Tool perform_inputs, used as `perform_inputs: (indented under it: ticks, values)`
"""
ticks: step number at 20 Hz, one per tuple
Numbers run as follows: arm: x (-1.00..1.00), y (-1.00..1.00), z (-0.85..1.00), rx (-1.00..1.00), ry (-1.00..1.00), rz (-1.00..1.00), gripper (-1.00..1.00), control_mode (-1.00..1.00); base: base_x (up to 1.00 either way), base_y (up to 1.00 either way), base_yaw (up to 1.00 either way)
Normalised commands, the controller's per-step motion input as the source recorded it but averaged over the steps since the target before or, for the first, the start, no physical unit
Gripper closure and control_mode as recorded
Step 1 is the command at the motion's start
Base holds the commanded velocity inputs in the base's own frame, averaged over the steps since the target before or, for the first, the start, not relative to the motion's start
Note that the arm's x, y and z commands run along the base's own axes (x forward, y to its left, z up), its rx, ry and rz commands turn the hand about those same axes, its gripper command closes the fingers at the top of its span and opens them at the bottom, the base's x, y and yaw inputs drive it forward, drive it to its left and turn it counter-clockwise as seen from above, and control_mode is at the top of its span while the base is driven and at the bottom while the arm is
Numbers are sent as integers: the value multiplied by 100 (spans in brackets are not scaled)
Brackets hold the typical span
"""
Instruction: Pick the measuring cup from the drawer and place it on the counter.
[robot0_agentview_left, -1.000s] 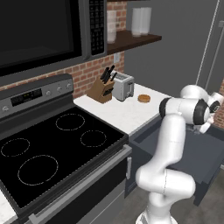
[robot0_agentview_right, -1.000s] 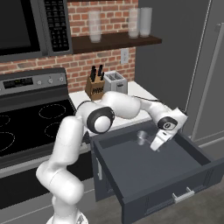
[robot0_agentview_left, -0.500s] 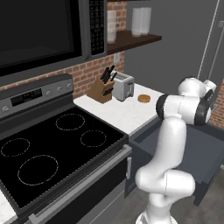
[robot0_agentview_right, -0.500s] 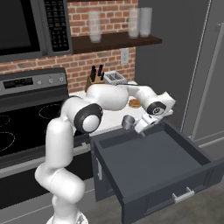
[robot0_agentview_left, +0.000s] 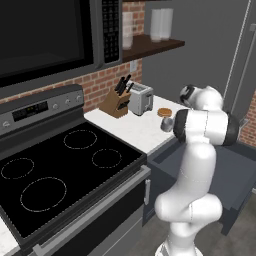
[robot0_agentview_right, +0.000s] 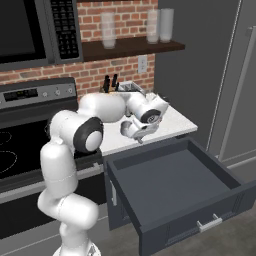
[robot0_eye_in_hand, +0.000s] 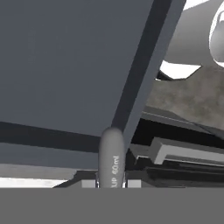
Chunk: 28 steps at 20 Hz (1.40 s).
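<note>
The measuring cup is a small silvery-grey metal cup. It hangs in the air over the front edge of the white counter, above the back left corner of the open drawer. My gripper is shut on its long handle, which rises between the fingertips in the hand view. The left base view shows the cup just left of my forearm, near the counter. The drawer stands pulled out, its dark grey inside bare.
A brown disc, a toaster and a knife block stand on the counter. The black stovetop lies to the left. A shelf with glasses hangs above, and a tall grey fridge stands to the right.
The arm has lifted the measuring cup out of the drawer and swung it left and back, to the counter's edge. The drawer has stayed open.
</note>
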Motion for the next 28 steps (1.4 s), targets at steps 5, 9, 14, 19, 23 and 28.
perform_inputs:
  ticks: [5, 9, 14, 19, 23, 28]
  values:
    - [88, 100, 0, -13, 0, -22, 100, -100, 0, 0, 0]
    - [94, 99, 0, -14, 0, -23, 100, -100, 0, 0, 0]
    - [80, 69, -20, -21, 7, -18, 100, -100, 0, 0, 0]
    - [48, 43, -43, -22, 3, -13, 100, -100, 0, 0, 0]
    - [17, 36, 51, -1, 0, -16, -100, -100, 0, 0, 0]
    - [-19, 33, 100, 0, -5, -19, -100, -100, 0, 0, 0]
